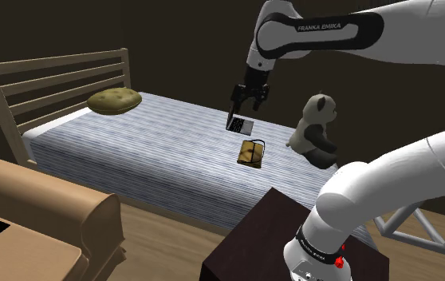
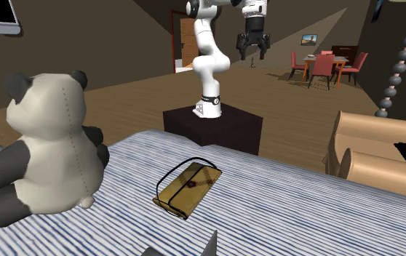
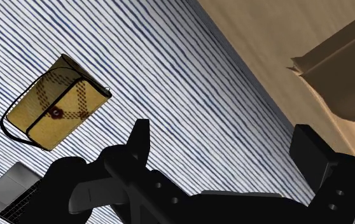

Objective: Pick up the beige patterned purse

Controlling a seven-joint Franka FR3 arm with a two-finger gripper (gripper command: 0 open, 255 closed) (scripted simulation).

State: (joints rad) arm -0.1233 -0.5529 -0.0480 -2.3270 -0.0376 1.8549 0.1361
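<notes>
Shoulder view: gripper [image 1: 243,106] released, jaws apart, hanging above striped bed [image 1: 157,144]. Purse [image 1: 251,152] lies flat on the cover near the panda [image 1: 315,128] (laptop [image 1: 239,124] just beside). Wood floor [image 1: 173,231], dim brown walls [image 1: 181,48].

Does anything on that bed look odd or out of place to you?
Nothing spilled or damaged. The purse lies flat on the striped bed, the panda toy sits upright. Oddest: an open laptop that looks hardly bigger than the purse.

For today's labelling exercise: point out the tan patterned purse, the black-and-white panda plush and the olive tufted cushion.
Tan patterned purse [image 2: 188,187], second exterior view, front flap.
Black-and-white panda plush [image 2: 49,156], second exterior view, torso.
Olive tufted cushion [image 1: 114,100], shoulder view, top middle.
</notes>
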